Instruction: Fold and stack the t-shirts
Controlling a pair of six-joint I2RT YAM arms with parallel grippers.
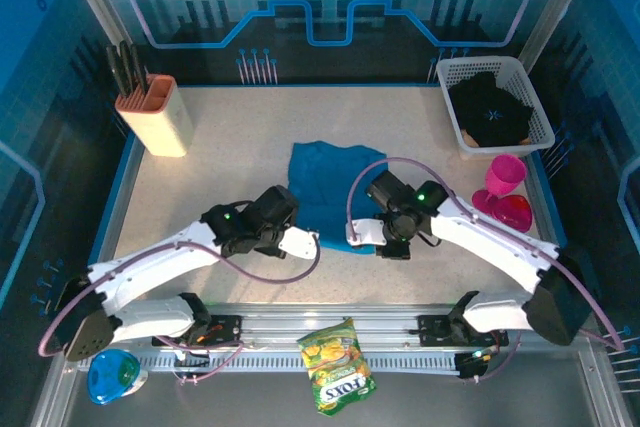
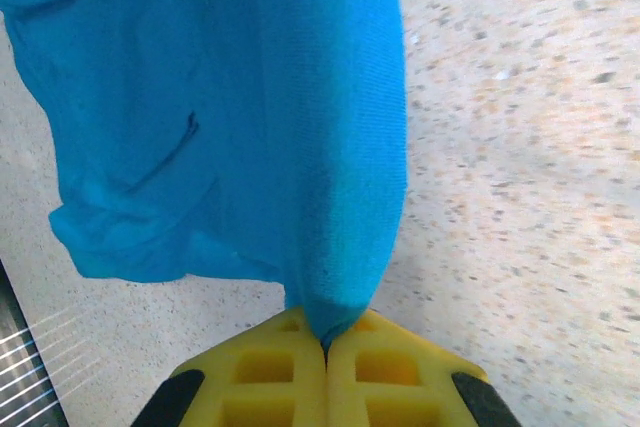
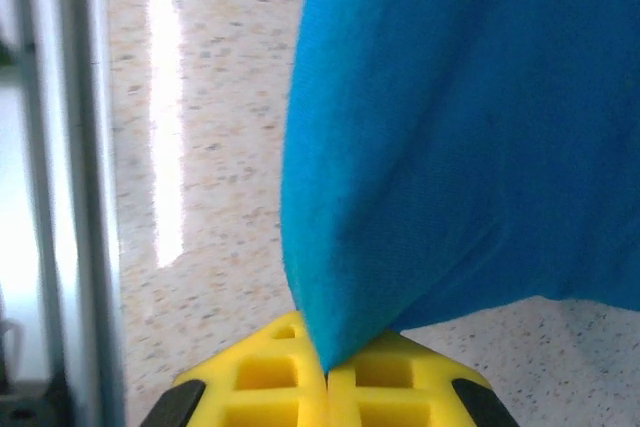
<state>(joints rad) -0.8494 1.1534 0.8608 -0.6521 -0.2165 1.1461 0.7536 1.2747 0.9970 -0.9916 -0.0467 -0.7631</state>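
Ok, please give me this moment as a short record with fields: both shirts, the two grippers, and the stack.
teal t-shirt: lies mid-table, its near edge pinched at two points
left gripper: shut on the teal t-shirt
right gripper: shut on the teal t-shirt
black t-shirt: inside the white basket, far right
stack: not yet made; the shirts are apart

Left arm [image 1: 160,265] and right arm [image 1: 500,245] stretch forward and inward, wrists about a folded shirt's width apart. Left gripper [image 1: 316,240] and right gripper [image 1: 353,237] each pinch the teal-blue t-shirt [image 1: 335,182] (yellow pads [image 2: 270,372] pressed flush together).
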